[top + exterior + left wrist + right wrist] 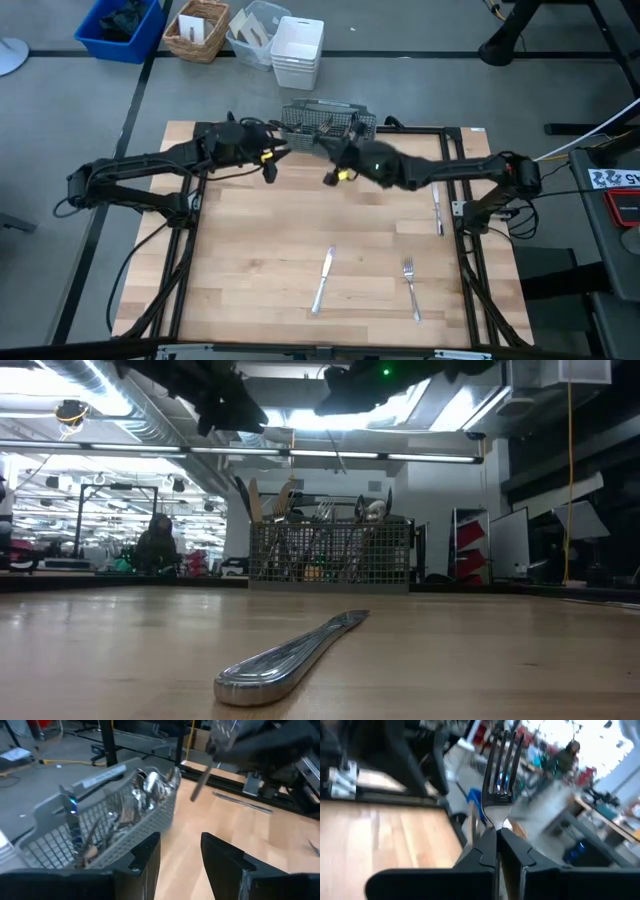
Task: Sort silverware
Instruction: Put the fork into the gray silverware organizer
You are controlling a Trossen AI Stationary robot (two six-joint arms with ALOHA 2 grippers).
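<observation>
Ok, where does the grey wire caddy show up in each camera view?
High view: the caddy sits at the table's far edge, near the centre.
Low view: the caddy is in the centre, at the far end, with utensils sticking up.
Left wrist view: the caddy fills the left half, close up.
Right wrist view: I can't make it out; the fork in the right gripper fills the middle.
Shared landmark: the light wooden table top.

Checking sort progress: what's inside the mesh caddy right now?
The caddy holds upright silverware: spoon bowls, fork tines and handles above the rim. The mesh and crowding hide the lower parts, so no count. The right gripper holds a fork.
</observation>
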